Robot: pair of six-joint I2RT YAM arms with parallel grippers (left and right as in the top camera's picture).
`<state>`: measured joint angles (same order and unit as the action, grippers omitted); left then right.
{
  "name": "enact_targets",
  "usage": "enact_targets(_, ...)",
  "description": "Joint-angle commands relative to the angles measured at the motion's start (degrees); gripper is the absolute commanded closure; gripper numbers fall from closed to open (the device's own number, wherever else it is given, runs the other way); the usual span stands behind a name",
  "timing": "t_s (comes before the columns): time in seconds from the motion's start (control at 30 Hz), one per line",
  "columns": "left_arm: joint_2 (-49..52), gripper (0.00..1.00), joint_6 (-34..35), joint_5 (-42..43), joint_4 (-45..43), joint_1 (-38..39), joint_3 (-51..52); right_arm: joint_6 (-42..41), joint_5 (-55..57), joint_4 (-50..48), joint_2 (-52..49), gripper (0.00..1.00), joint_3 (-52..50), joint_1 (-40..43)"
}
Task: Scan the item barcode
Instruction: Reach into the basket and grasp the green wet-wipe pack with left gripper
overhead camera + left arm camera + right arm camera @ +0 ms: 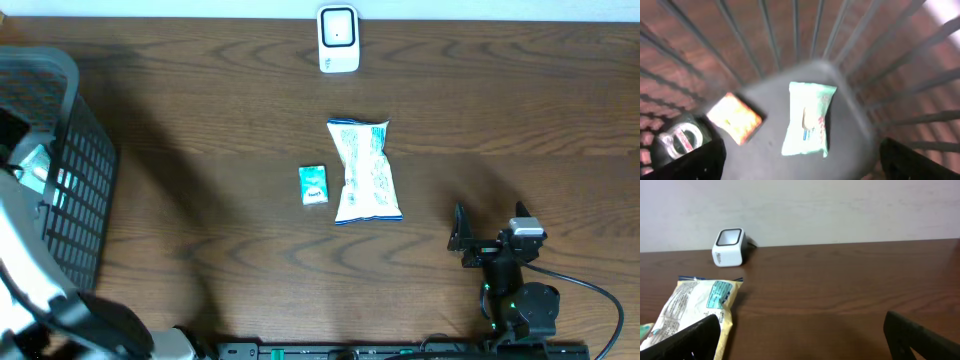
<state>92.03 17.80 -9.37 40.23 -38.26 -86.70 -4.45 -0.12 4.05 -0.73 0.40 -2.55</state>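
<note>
The left pincer (800,162) hangs inside the basket (80,190) with its jaws spread wide and nothing between them. Only the two dark fingers (687,160) show, at the lower corners of the left wrist view. On the grey basket floor just beyond the jaws lies a pale green packet (809,119), flat and free of the fingers. At its nine o'clock lies an orange packet (735,117), and further toward eight o'clock a round tin (682,140) with a red and white label. The basket's bars ring the pincer on all sides. The left arm (25,260) reaches up from seven o'clock of the table (200,100) and bends down into the basket at nine.

The right pincer (490,228) is also fully open and empty, held low over the wood at about four o'clock and pointing toward twelve. The right arm (520,300) is folded close behind it. Toward ten o'clock of this pincer lies a white and blue snack bag (365,172), flat near the table's centre. A small green pack (314,185) sits just beside the bag at its nine o'clock. The white scanner (338,40) stands at the table's twelve o'clock edge before the wall (840,205). It is well apart from both items, with bare wood between.
</note>
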Motion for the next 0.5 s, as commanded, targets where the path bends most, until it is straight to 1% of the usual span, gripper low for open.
enact_targets(0.0, 5.84, 0.02, 3.98, -0.07, 0.98, -0.35, 0.42, 0.68, -0.07, 0.24, 0.17, 0.01, -0.09, -0.55)
enact_targets(0.07, 9.51, 0.02, 4.0, -0.04, 1.29, -0.33, 0.42, 0.68, -0.07, 0.24, 0.17, 0.0, -0.09, -0.55)
enact_targets(0.47, 21.75, 0.02, 5.01, 0.81, 0.74, -0.94, 0.42, 0.68, -0.07, 0.24, 0.17, 0.01, -0.09, -0.55)
